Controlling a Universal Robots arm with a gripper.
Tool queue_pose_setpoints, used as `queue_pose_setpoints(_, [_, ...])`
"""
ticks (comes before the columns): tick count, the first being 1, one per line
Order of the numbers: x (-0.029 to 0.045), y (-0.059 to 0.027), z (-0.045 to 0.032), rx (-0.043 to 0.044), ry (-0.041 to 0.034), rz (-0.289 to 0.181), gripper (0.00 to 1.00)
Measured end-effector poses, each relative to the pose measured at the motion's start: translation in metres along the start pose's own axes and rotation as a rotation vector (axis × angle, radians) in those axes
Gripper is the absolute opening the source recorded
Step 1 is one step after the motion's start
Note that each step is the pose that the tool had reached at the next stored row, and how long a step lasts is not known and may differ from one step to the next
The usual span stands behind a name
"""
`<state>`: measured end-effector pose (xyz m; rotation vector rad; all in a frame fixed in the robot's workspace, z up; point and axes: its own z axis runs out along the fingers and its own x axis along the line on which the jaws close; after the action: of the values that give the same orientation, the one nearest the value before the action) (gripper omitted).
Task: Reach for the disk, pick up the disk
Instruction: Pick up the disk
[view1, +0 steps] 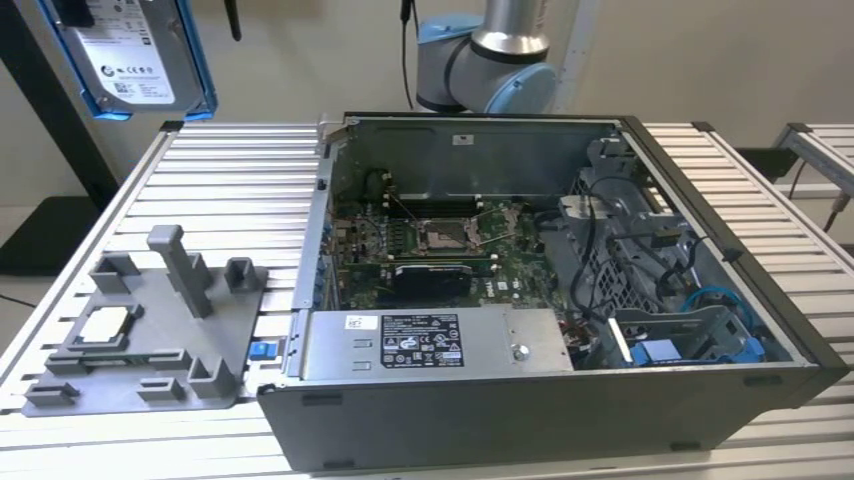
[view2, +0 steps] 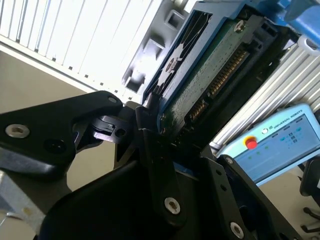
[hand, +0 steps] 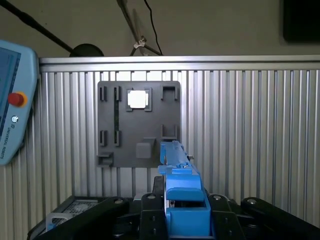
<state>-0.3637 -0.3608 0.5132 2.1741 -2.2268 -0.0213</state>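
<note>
Black gripper fingers are clamped on the edge of the disk, whose blue bracket and green circuit board are seen in the second wrist view. In the exterior view it is held aloft at ten o'clock from the open computer case and twelve o'clock from the grey fixture plate.

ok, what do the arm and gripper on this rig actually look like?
The arm is a silver-grey tube with rounded light-blue joint caps. A thin black cable hangs beside it in the exterior view. The gripper is matt black, built from flat, angular linkage bars joined at pivots with silver screw heads, as seen in both wrist views.
</note>
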Motion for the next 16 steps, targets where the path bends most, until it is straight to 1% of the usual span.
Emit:
queue_pose_setpoints(10, [0.0000, -0.0011, -0.0001, -0.0001, 0.0001, 0.000, 0.00])
queue_pose_setpoints(13, [-0.0002, -0.0067, -0.0002, 0.0000, 0.0000, 0.000, 0.00])
queue_pose_setpoints(16, [-0.0004, -0.0177, -0.0006, -0.0007, 0.0000, 0.000, 0.00])
